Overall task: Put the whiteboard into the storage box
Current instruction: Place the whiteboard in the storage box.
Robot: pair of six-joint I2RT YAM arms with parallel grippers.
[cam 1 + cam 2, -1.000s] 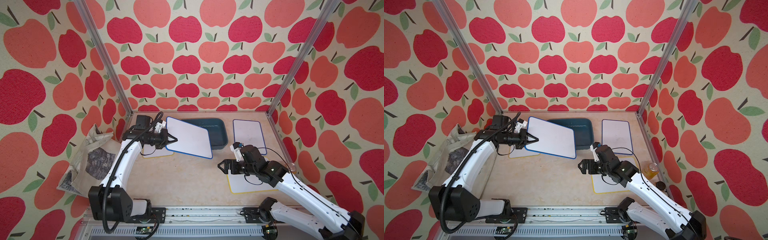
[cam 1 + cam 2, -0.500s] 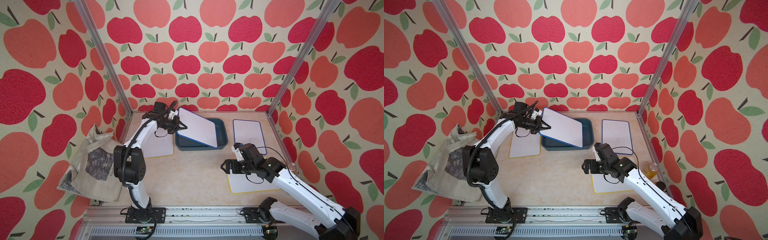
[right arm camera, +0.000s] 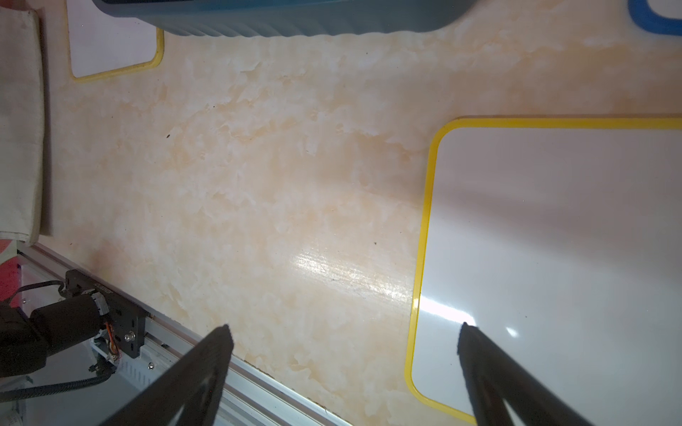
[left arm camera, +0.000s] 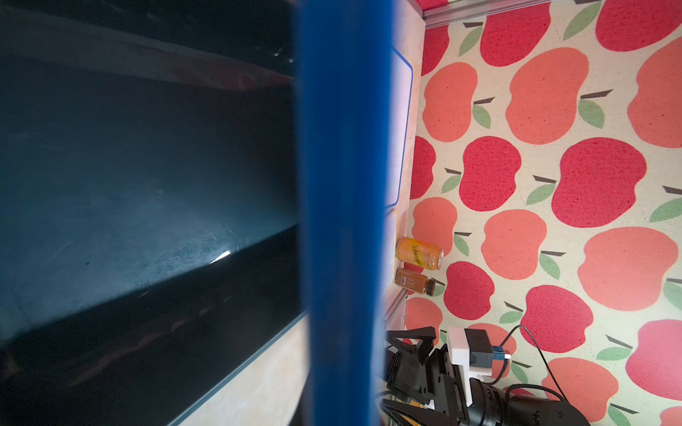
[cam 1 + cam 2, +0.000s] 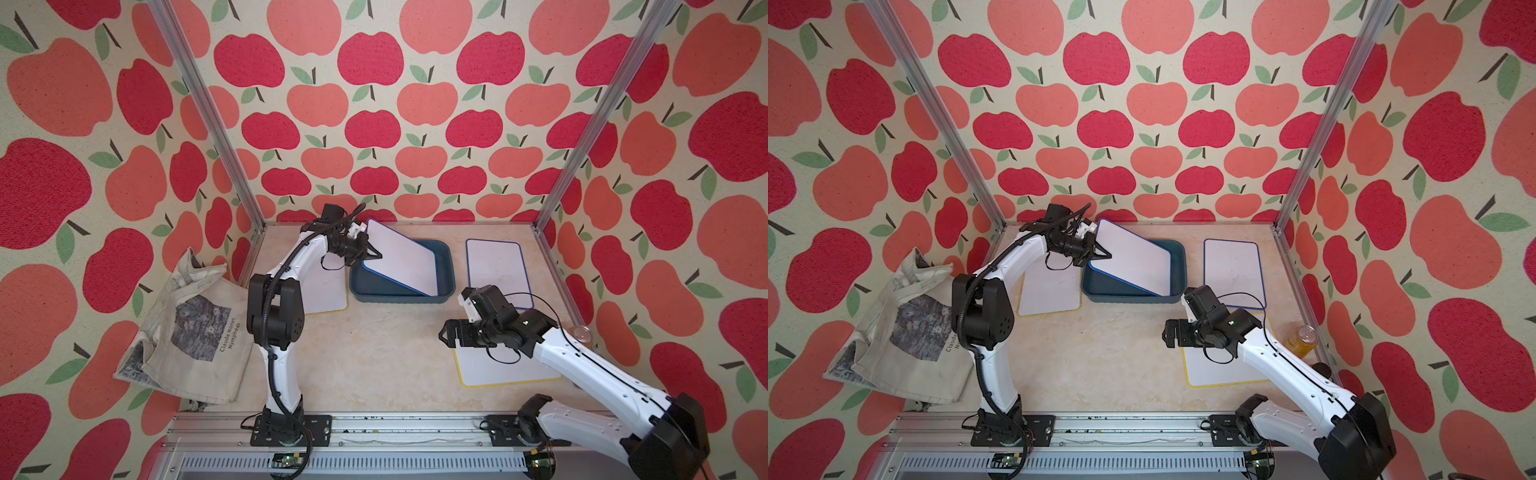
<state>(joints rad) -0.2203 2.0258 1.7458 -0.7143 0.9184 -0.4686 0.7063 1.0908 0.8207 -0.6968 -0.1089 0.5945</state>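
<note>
The left pincer (image 5: 375,255) is pressed together on the short edge of a blue-rimmed whiteboard (image 5: 405,264), pinching it at the rim. From that pincer the whiteboard slopes away and down. Its gripped end stands above the nearest wall of the storage box (image 5: 446,270), and its far end dips inside the tub toward the corner farthest from the pincer; whether that end touches the floor of the box I cannot tell. Behind the left pincer, under its arm and just beside the box, a yellow-rimmed board (image 5: 328,291) lies flat on the table (image 5: 374,353). Beyond the box, on the side away from this pincer, a flat blue-rimmed board (image 5: 496,270) lies just beside the tub. The right pincer (image 3: 345,330) is spread wide and holds nothing – one fingertip hangs over bare table, the other over a second yellow-rimmed board (image 3: 553,239) lying flat beneath it. This pincer is well apart from the box. A cloth tote bag (image 5: 187,332) slumps off the table edge, far behind the left pincer.
</note>
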